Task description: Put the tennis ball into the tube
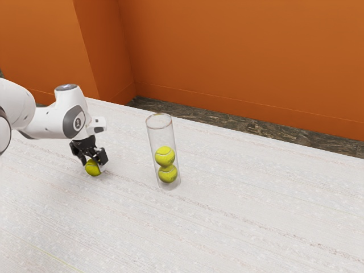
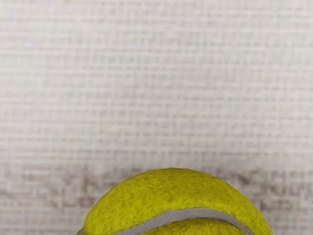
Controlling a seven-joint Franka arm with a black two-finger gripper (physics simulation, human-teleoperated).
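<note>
Pointing rim-up, the tube [image 1: 161,138] (long axis vertical)

Smooth white arm [image 1: 42,122], dark grey joint ring [image 1: 69,123], black tool [image 1: 94,164]

The tennis ball [image 1: 92,168] is right under me, down at the surface [image 1: 239,227], toward the exterior view's left. It's round and yellow-green, with fuzzy felt and a pale grey seam curving across the side I see up close. Well apart from it, toward the exterior view's right, my tube [image 1: 152,145] stands on its end: a tall, clear cylinder with a round rim at the top. Two yellow-green balls sit stacked inside its lower part, the upper ball [image 1: 165,156] directly above the lower ball [image 1: 168,174].
</note>
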